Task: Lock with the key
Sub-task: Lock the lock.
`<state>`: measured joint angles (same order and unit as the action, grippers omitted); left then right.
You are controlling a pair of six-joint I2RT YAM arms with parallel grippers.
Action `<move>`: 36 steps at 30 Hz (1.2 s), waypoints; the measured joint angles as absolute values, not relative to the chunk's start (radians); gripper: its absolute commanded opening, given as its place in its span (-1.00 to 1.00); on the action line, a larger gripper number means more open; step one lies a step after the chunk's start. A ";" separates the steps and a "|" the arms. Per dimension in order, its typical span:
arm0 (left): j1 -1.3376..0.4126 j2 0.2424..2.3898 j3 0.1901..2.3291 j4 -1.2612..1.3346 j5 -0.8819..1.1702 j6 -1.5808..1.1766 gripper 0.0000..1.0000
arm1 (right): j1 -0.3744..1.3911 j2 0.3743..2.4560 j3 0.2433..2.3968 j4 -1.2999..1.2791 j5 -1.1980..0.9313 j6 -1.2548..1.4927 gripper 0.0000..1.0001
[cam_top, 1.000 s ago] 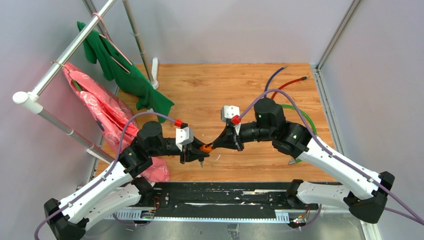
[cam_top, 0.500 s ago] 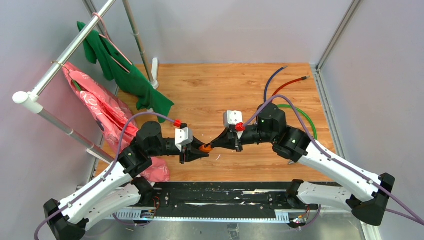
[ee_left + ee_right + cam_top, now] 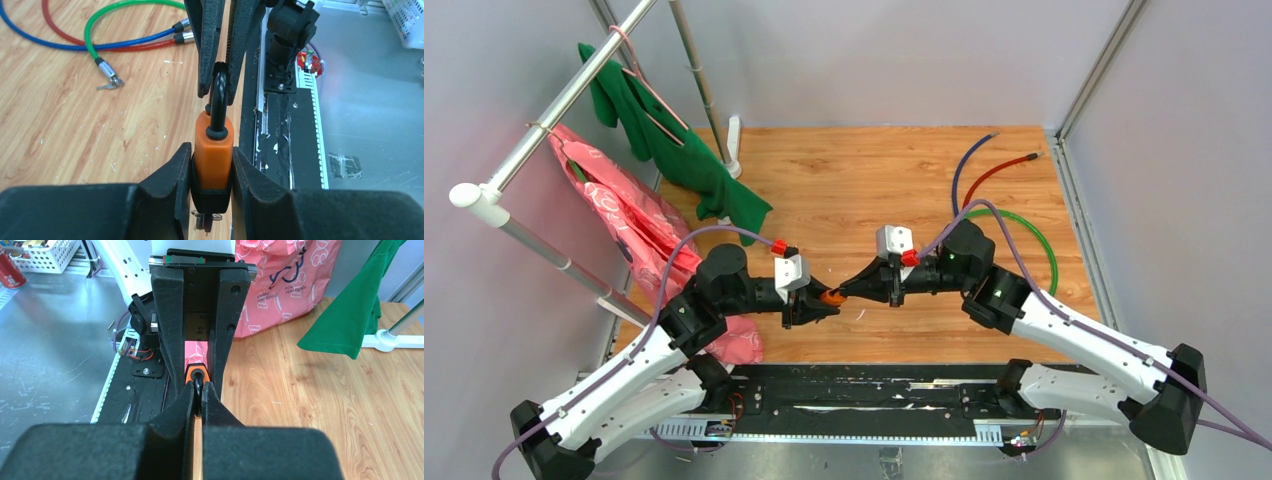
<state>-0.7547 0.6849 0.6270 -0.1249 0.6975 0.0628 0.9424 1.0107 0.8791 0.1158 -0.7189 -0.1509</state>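
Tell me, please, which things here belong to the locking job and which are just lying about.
In the job: orange padlock, its body in the left claw, black shackle pinched in the right claw.
Lying about: coloured cables, green cloth, pink bag, white basket, clothes rail.

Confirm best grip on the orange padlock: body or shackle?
Body. Clamp the padlock across its two flat, parallel side faces, coming from the base end opposite the shackle, as the left tool does. The thin round shackle, pinched by the right tool from the far end, gives less contact and could let the lock pivot.
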 measured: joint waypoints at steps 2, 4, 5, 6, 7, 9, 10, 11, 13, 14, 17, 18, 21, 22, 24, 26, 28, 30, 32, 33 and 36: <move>-0.755 0.684 0.627 -0.139 0.683 0.060 -1.00 | 0.942 1.010 0.824 0.218 -0.717 -0.124 -1.00; -0.754 0.685 0.627 -0.165 0.672 0.059 -1.00 | 0.945 1.017 0.785 0.285 -0.709 -0.116 -1.00; -0.754 0.686 0.627 -0.179 0.668 0.058 -1.00 | 0.950 1.024 0.771 0.315 -0.702 -0.117 -1.00; -0.753 0.688 0.627 -0.192 0.665 0.059 -1.00 | 0.958 1.035 0.758 0.345 -0.695 -0.117 -1.00; -0.752 0.691 0.628 -0.206 0.662 0.059 -1.00 | 0.965 1.047 0.748 0.372 -0.689 -0.117 -1.00; -0.747 0.696 0.628 -0.233 0.657 0.060 -1.00 | 0.974 1.069 0.728 0.422 -0.680 -0.116 -1.00; -0.740 0.698 0.628 -0.246 0.651 0.063 -1.00 | 0.975 1.078 0.717 0.445 -0.677 -0.116 -1.00; -0.735 0.699 0.628 -0.259 0.646 0.065 -1.00 | 0.975 1.085 0.700 0.472 -0.670 -0.117 -1.00; -0.725 0.700 0.628 -0.275 0.645 0.069 -1.00 | 0.976 1.087 0.682 0.497 -0.662 -0.117 -1.00; -0.721 0.700 0.628 -0.282 0.644 0.071 -1.00 | 0.977 1.087 0.670 0.513 -0.656 -0.118 -1.00; -0.714 0.700 0.628 -0.287 0.643 0.073 -1.00 | 0.977 1.087 0.652 0.537 -0.639 -0.121 -1.00; -0.713 0.700 0.628 -0.287 0.641 0.075 -1.00 | 0.978 1.087 0.649 0.541 -0.634 -0.122 -1.00; -0.710 0.700 0.628 -0.290 0.639 0.083 -1.00 | 0.981 1.087 0.630 0.566 -0.619 -0.127 -1.00; -0.709 0.700 0.628 -0.293 0.638 0.085 -1.00 | 0.982 1.089 0.623 0.584 -0.616 -0.128 -1.00; -0.708 0.701 0.628 -0.303 0.633 0.091 -1.00 | 0.990 1.104 0.622 0.604 -0.609 -0.128 -1.00; -0.707 0.701 0.628 -0.329 0.627 0.097 -1.00 | 1.000 1.125 0.625 0.616 -0.599 -0.130 -1.00; -0.704 0.701 0.628 -0.359 0.618 0.101 -1.00 | 1.007 1.142 0.620 0.625 -0.596 -0.130 -1.00; -0.702 0.700 0.628 -0.373 0.616 0.101 -1.00 | 1.010 1.142 0.596 0.649 -0.590 -0.127 -1.00; -0.702 0.700 0.628 -0.376 0.616 0.101 -1.00 | 1.012 1.130 0.571 0.678 -0.579 -0.120 -1.00; -0.702 0.700 0.628 -0.373 0.617 0.102 -1.00 | 1.013 1.121 0.555 0.694 -0.569 -0.116 -1.00; -0.702 0.700 0.628 -0.360 0.620 0.105 -1.00 | 1.015 1.114 0.546 0.715 -0.556 -0.112 -1.00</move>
<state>-0.7025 0.7002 0.6281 -0.3599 0.6197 0.1047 1.0145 1.1145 0.5461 0.7155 -0.5556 -0.1116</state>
